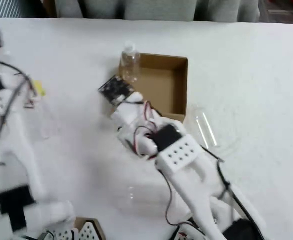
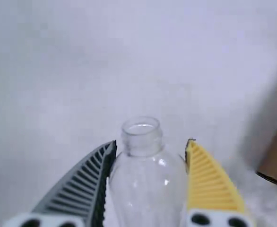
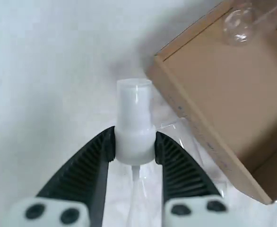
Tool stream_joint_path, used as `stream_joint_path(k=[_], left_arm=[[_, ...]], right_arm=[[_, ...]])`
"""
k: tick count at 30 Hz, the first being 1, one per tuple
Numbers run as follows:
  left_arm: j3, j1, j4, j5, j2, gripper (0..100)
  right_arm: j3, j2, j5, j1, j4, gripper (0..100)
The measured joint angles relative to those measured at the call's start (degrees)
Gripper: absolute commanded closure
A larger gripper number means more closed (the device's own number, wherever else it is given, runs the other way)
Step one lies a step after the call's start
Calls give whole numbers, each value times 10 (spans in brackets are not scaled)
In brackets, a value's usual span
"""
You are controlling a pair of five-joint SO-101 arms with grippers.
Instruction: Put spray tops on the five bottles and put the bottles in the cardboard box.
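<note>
My left gripper (image 2: pixel 150 144) has its grey and yellow fingers shut on a clear bottle (image 2: pixel 145 184) with a bare, uncapped neck. In the high view this gripper (image 1: pixel 36 92) sits at the table's left side. My right gripper (image 3: pixel 134 135) is shut on a white spray top (image 3: pixel 134 118), whose thin tube hangs down between the black fingers. It hovers just left of the cardboard box (image 1: pixel 179 62), near the box's left wall (image 3: pixel 195 118). Inside the box, at its far left corner, stands a clear bottle (image 1: pixel 130 62) with a white top.
A clear bottle (image 1: pixel 206 127) lies on the white table right of the box. Another faint clear bottle (image 1: pixel 141 195) lies in front of the right arm. Red and black cables trail along that arm. A box edge (image 2: pixel 275 161) shows beside my left gripper.
</note>
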State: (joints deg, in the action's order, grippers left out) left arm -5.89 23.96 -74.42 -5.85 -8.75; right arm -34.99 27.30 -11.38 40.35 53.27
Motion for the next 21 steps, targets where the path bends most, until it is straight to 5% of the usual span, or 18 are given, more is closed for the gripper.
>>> stream_joint_path(k=[11,21], left_arm=[[-149,-276,4,0,-334,849],[-417,-444,185,0,-597,854]], right_arm=[[0,254,2,-127,-61,981],[0,425,5,-189,-288,982]])
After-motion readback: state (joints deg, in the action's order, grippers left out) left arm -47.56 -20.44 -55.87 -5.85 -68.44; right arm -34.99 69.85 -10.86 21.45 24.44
